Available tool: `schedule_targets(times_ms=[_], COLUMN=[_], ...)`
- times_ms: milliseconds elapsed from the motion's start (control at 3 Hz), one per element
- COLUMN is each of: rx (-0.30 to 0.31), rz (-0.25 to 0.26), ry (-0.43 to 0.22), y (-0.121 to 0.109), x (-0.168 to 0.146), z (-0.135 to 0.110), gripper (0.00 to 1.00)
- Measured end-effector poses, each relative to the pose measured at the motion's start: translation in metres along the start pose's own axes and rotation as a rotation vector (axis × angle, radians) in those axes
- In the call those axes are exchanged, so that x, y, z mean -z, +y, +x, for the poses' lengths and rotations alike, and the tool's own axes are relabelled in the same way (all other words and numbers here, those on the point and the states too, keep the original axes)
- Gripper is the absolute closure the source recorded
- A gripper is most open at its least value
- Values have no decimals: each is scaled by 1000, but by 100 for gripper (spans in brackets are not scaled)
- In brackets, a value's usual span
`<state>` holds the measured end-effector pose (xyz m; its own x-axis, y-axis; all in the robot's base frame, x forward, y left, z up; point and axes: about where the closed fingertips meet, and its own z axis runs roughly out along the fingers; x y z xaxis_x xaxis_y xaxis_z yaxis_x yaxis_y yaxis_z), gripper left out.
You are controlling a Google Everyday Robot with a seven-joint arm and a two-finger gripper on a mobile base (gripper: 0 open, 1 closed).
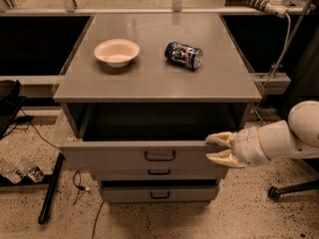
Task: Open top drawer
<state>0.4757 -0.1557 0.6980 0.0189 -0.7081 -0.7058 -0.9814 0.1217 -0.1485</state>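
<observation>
Grey top drawer sat pulled out from under the cabinet top, long front running left to right and its black loop handle facing the camera, while the gripper hung at the front's right end, cream fingers closed on its edge.

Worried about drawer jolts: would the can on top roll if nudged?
Probably: the can lies on its side on the flat cabinet top, so a sideways nudge would likely roll it. It looks small, so likely light. The gripper, closed on the right end of the top drawer, sits below it.
</observation>
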Motion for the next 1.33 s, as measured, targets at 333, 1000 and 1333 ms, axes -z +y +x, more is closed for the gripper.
schedule_targets(times_ms=[333,1000,1333], rx=[0,0,0], rz=[0,0,0], ry=[0,0,0], y=[0,0,0], x=[0,0,0], z=[0,0,0], gripper=[81,34,11])
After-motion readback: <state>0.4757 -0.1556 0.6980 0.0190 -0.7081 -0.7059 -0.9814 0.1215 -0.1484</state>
